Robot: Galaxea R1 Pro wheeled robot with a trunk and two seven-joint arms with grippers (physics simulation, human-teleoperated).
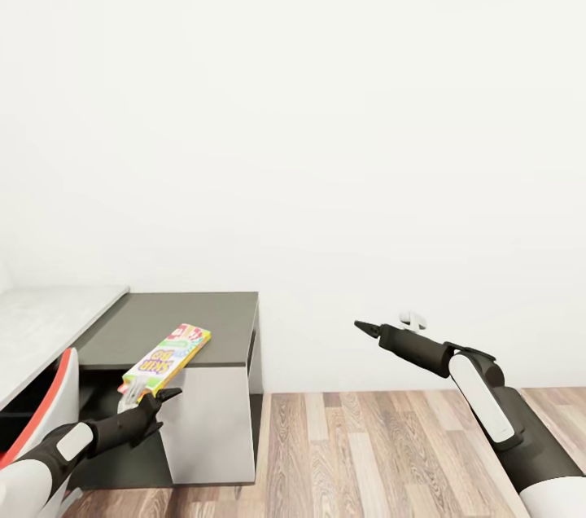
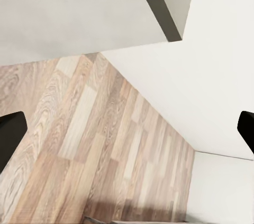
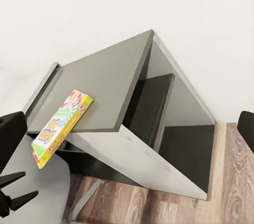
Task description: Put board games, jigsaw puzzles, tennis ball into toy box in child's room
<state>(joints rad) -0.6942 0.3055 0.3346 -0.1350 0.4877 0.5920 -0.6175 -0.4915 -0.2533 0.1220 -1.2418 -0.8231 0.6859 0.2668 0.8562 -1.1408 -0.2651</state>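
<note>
A yellow SKIP-BO board game (image 1: 167, 357) lies on the dark grey side unit (image 1: 203, 314) of the table (image 1: 49, 322), its near end hanging over the front edge. The game shows again in the right wrist view (image 3: 59, 125). My left gripper (image 1: 165, 408) is open just below that overhanging end, with nothing between its fingers (image 2: 9, 137). My right gripper (image 1: 364, 328) hovers open in the air to the right of the unit, well apart from the game. The toy box, puzzles, tennis ball and bed are out of view.
The unit's white front panel (image 1: 212, 420) drops to the wood-plank floor (image 1: 366, 453). A plain white wall (image 1: 325, 135) stands behind. A white, red-edged curved shape (image 1: 49, 400) sits by my left arm. The unit's open dark shelves (image 3: 185, 150) face right.
</note>
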